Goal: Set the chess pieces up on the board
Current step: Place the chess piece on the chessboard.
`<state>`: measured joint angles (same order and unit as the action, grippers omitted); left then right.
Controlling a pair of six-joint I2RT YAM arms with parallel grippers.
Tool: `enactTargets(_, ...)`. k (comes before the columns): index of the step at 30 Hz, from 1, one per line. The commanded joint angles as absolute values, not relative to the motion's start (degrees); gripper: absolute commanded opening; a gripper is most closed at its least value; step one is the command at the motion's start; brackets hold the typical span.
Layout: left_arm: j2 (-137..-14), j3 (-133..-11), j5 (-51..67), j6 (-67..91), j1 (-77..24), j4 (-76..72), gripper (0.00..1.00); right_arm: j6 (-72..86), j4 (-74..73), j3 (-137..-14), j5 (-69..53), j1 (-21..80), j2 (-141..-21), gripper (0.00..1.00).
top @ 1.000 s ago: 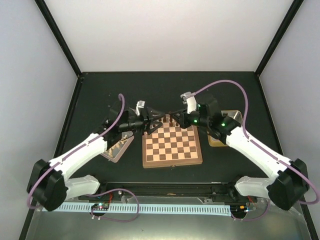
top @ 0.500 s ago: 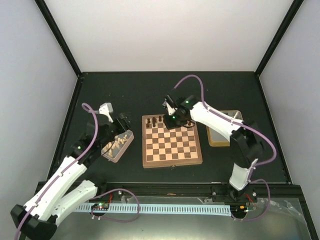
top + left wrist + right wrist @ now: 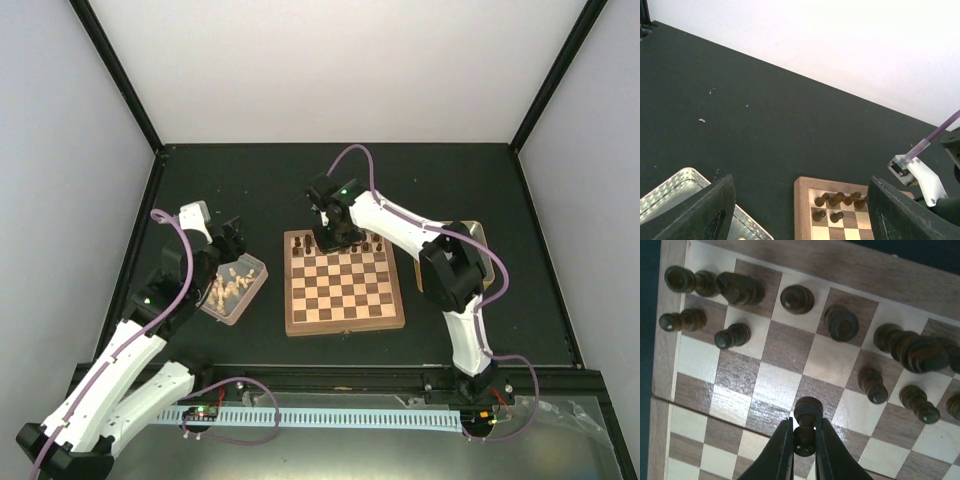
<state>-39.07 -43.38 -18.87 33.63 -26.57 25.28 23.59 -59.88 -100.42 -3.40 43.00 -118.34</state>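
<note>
The chess pieces [image 3: 797,299] you are setting up stand mostly in the two far rows of the board [image 3: 345,300], which lies flat in the middle of the dark desk [image 3: 250,190]. Several stand upright, each on its own square. In the right wrist view a few toward one side crowd together and overlap, so you cannot tell them apart. Your right jaws are closed on one dark piece [image 3: 807,412], pinching its upper body, with its wider base sticking out past the fingertips. It sits over the squares just nearer than the second row, and you cannot tell whether it touches the wood. Your left jaws stand wide open and hold nothing, hovering above the far end of the metal tray [image 3: 262,272] left of the board, where pale pieces [image 3: 232,285] lie in a heap. The tray sits just beside the board, not touching it.
</note>
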Motion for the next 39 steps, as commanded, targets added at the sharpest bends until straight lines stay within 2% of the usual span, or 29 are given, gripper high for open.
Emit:
enactTargets(1,-38.6,-44.0,-20.6,31.5,-25.9,25.4,0.74,25.4,-62.6,-103.9,0.8,43.6,-120.7,0.06)
enactTargets(11,-38.7,-43.3,-20.2,31.7,-25.9,24.8,0.74,26.1,-61.1,-105.0,1.3,43.6,-123.6,0.06)
enactTargets(39,-38.8,-43.5,-19.8,31.8,-25.5,24.9,0.77,25.3,-63.6,-108.5,1.6,43.5,-125.8,0.21)
